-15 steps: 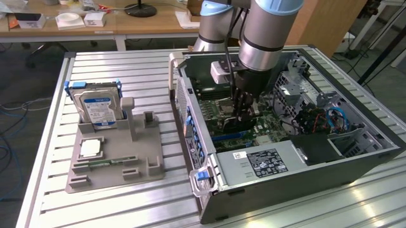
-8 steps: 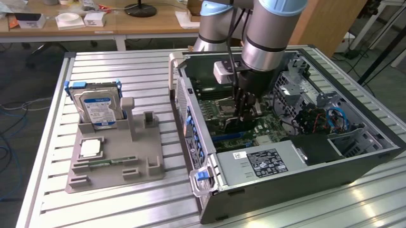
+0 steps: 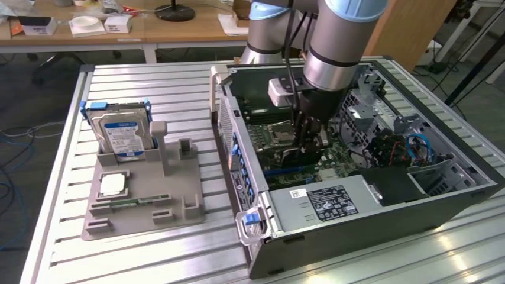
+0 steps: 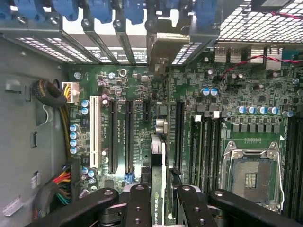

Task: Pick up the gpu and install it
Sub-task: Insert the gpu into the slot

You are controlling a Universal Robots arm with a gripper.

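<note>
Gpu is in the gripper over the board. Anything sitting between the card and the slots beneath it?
Nothing visible does. The gripper holds the gpu edge-down over the motherboard, parallel to its long black slots, which lie bare. The strip directly beneath the card is hidden by the card.

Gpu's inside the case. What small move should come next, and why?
Probably ease the gripper straight down a little, slowly. It holds the gpu edge-on above the motherboard, among the long black slots, apparently not yet seated; which slot it lines up with I cannot tell.
</note>
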